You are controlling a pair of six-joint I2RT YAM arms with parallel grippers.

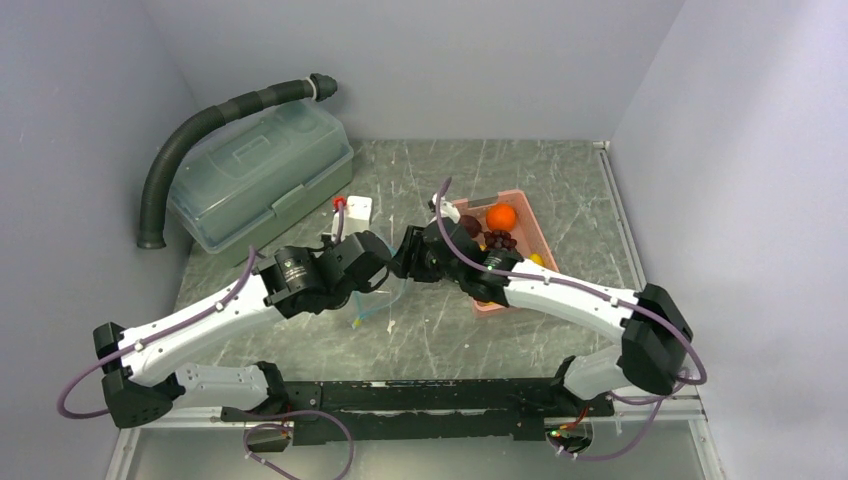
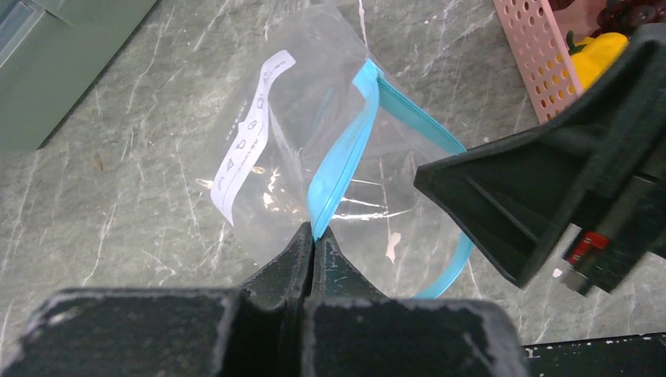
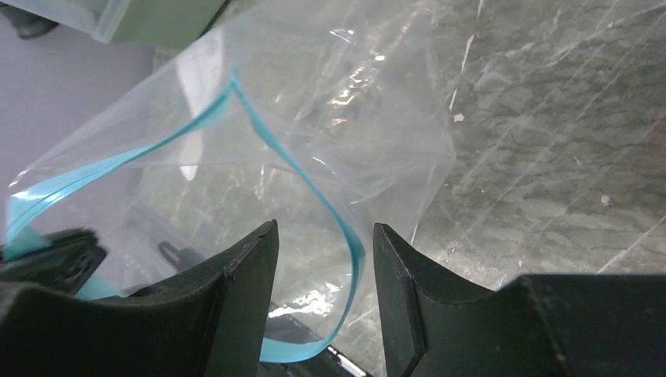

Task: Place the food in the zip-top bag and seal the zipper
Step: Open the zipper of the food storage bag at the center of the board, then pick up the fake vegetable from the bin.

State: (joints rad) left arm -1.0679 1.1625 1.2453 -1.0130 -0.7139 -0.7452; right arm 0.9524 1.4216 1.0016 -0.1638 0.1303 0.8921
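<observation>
Robot test cell in a lab, plain pale grey walls (image 1: 420, 60) boxing in three sides, scratched marble-look desk (image 1: 560, 190), white left arm (image 1: 190, 330) and right arm (image 1: 570, 295) bolted to a black rail (image 1: 420, 395) at its near edge, purple cabling (image 1: 690, 350) looped along them, black corrugated hose (image 1: 190, 140) in the corner.

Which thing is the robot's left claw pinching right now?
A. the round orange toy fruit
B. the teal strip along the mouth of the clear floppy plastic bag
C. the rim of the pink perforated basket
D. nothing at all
B: in the left wrist view the left gripper has its jaws shut on the teal strip at the mouth of the clear plastic bag.
</observation>
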